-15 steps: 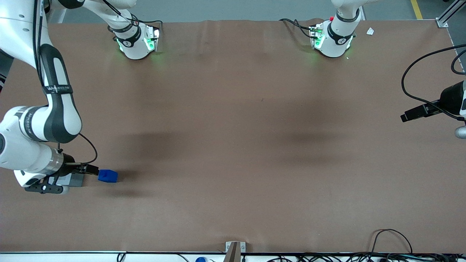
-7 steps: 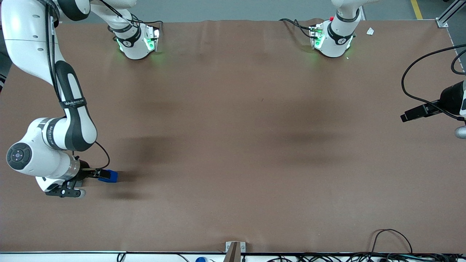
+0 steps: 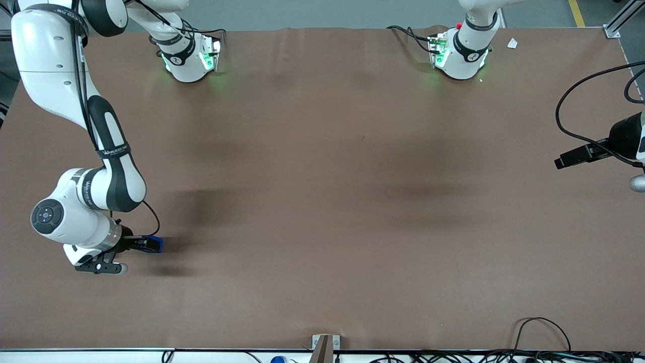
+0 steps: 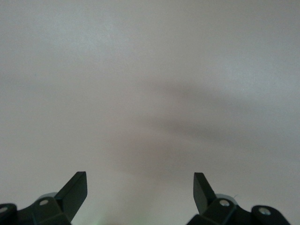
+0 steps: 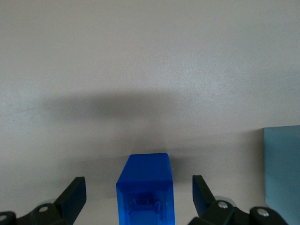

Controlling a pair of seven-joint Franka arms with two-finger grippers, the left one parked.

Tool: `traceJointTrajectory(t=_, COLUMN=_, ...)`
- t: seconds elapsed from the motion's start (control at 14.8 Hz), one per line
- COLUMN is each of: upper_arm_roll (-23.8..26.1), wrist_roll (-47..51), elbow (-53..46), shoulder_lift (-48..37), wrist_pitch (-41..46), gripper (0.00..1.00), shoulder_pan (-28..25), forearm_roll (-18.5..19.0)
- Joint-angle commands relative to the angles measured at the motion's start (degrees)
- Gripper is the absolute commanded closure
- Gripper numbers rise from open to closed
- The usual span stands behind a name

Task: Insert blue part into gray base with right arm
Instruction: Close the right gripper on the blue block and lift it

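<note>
The blue part (image 3: 157,245) lies on the brown table near the working arm's end. In the right wrist view the blue part (image 5: 144,187) sits between my two fingers with a gap on each side, its notched top facing the camera. My right gripper (image 3: 146,244) is open and low over the blue part, also seen in its own wrist view (image 5: 138,183). The gray base (image 5: 282,172) shows as a pale block edge beside the blue part, apart from it. In the front view the gray base is hidden under my wrist.
The brown table mat (image 3: 322,201) stretches toward the parked arm's end. Two arm bases (image 3: 189,58) (image 3: 461,53) stand at the table edge farthest from the front camera. Cables (image 3: 544,333) lie along the edge nearest it.
My right arm has swung toward the blue part. The open gripper moved from beside the part to straddling it. My wrist now covers the gray base in the front view.
</note>
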State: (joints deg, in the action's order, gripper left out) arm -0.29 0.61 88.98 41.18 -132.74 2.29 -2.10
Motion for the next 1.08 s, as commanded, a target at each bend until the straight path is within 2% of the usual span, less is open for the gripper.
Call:
traceJointTrajectory(t=0.0, upper_arm_roll=0.0, wrist_roll=0.3, elbow=1.1, shoulder_lift=-0.6, wrist_pitch=-0.2, gripper=0.00, shoulder_pan=0.4, forearm_roll=-0.5)
traceJointTrajectory(t=0.2, upper_arm_roll=0.0, wrist_roll=0.1, elbow=1.8, shoulder_lift=-0.5, wrist_pitch=-0.4, gripper=0.01, shoulder_pan=1.1, forearm_roll=-0.5)
traceJointTrajectory(t=0.47, upper_arm_roll=0.0, wrist_roll=0.0, elbow=1.8, shoulder_lift=-0.5, wrist_pitch=-0.1, gripper=0.14, shoulder_pan=1.0, forearm_roll=-0.5)
traceJointTrajectory(t=0.68, upper_arm_roll=0.1, wrist_roll=0.0, elbow=1.7, shoulder_lift=-0.6, wrist_pitch=0.0, gripper=0.30, shoulder_pan=0.5, forearm_roll=-0.5)
traceJointTrajectory(t=1.02, upper_arm_roll=0.0, wrist_roll=-0.1, elbow=1.7, shoulder_lift=-0.6, wrist_pitch=-0.1, gripper=0.40, shoulder_pan=0.4, forearm_roll=-0.5)
